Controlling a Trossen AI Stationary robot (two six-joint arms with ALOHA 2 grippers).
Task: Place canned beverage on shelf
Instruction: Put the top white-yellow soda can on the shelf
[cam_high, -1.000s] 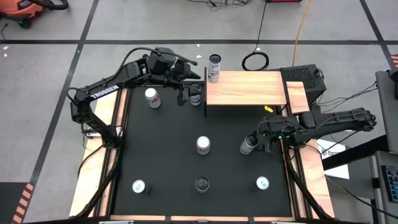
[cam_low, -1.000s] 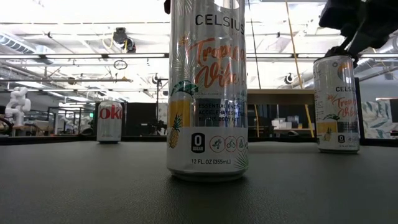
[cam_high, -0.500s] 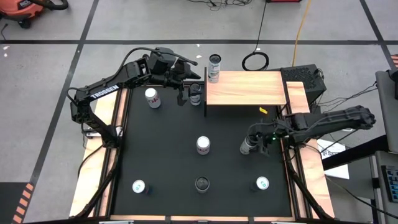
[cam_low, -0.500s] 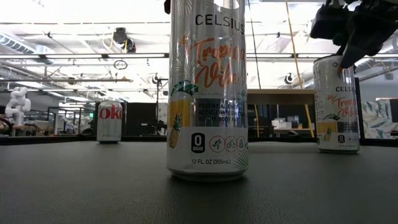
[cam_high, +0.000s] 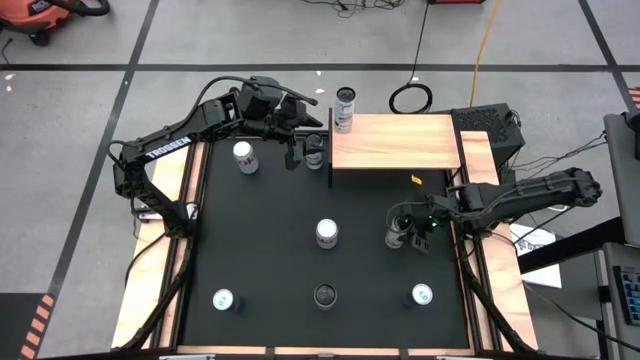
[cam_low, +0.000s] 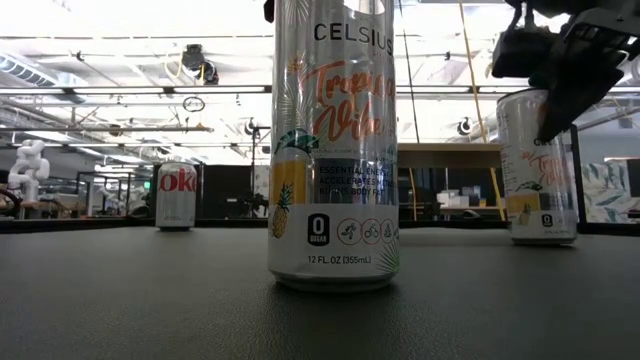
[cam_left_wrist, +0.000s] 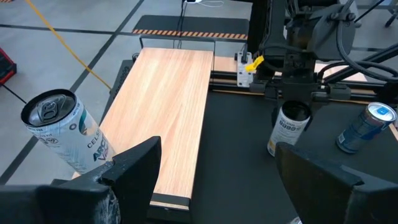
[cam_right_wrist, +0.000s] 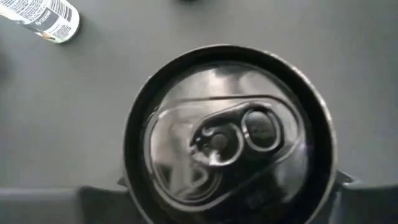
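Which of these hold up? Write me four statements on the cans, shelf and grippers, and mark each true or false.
1. The right gripper is over a can on the black mat. True.
2. The left gripper holds a can. False: it is open and empty, near the shelf.
3. A Coke can stands on the mat. True.
4. The central Celsius can lies on its side. False: it stands upright.
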